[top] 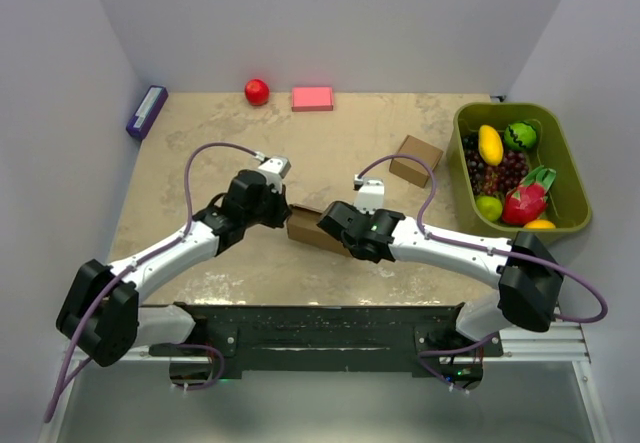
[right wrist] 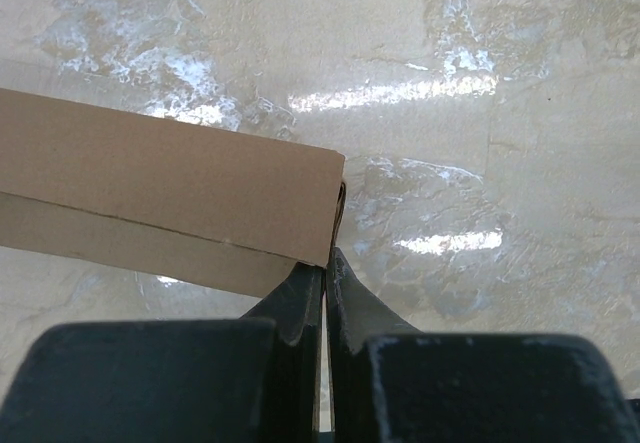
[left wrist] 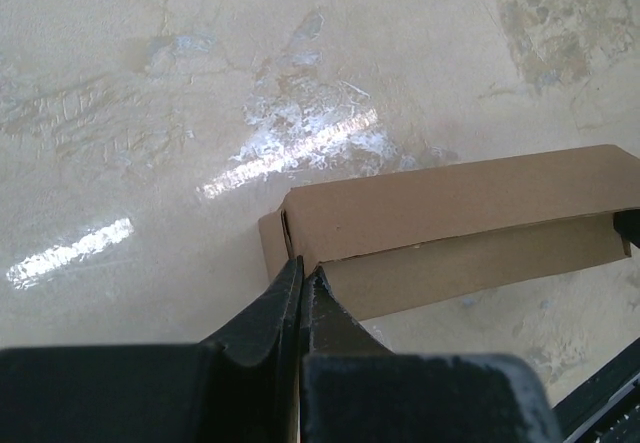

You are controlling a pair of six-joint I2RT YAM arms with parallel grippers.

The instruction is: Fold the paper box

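**Paper box (top: pixel 303 227) held at both ends near the middle of the table (top: pixel 200 133)**

The box, seen as a low oblong, is laid lengthwise between the two claws. Its left end is pinched at the near corner by the left gripper (left wrist: pixel 303 281), whose fingers are clenched on the cardboard. Its right end is nipped by the right gripper (right wrist: pixel 325 283), closed on a thin cardboard edge. A smaller cardboard box (top: pixel 415 160) and a green fruit basket (top: pixel 500 108) are seen well apart, to the far right.
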